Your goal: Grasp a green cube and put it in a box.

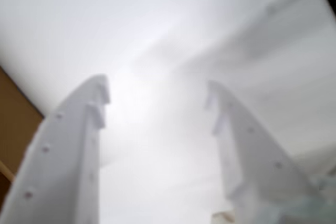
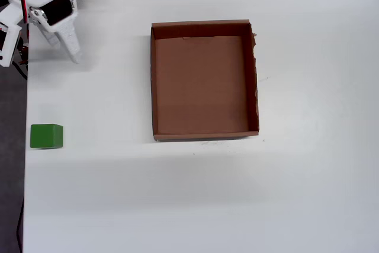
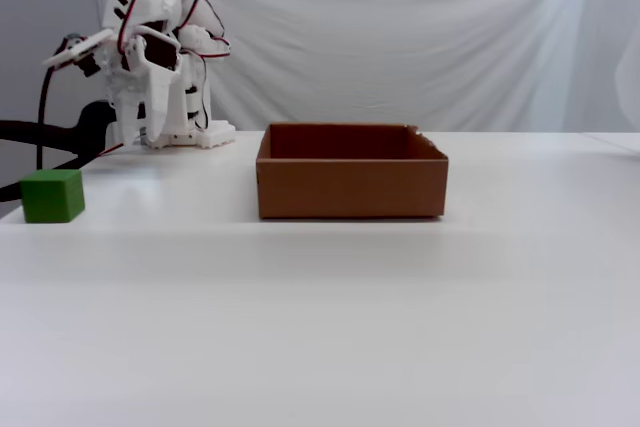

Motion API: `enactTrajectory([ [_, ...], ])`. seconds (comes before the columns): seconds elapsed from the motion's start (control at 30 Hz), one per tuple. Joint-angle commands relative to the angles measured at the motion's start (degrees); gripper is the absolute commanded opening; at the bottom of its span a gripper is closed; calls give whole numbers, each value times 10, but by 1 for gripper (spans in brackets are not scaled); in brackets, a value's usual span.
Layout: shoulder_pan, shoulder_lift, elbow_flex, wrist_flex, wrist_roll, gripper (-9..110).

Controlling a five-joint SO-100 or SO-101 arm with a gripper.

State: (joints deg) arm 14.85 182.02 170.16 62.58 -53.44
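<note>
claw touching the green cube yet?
Apart. Overhead view: the claw sits near the table's top-left corner, bare white table between it and the green cube.

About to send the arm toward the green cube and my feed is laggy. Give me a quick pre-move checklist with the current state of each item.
1. Gripper open and empty: ok; white fingers apart in the wrist view, nothing between them.
2. Green cube free to grasp: ok; it sits alone on the table, near the left edge in the overhead view.
3. Cube outside the box: ok; well left of it.
4. Box empty and upright: ok; bare brown floor.
5. Path from gripper to cube clear: ok; only bare table between them.
6. Cube in wrist view: not ok; not visible there.
</note>
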Motion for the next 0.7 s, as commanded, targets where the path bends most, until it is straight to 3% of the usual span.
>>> enactTrajectory([
  [0.0, 16, 0, -4, -50, -11, 23],
  [0.17, 37, -111, -63, -163, -70, 23],
  [0.43, 76, -391, -266, -180, -240, 26],
  [0.67, 76, -574, -353, -286, -276, 28],
])
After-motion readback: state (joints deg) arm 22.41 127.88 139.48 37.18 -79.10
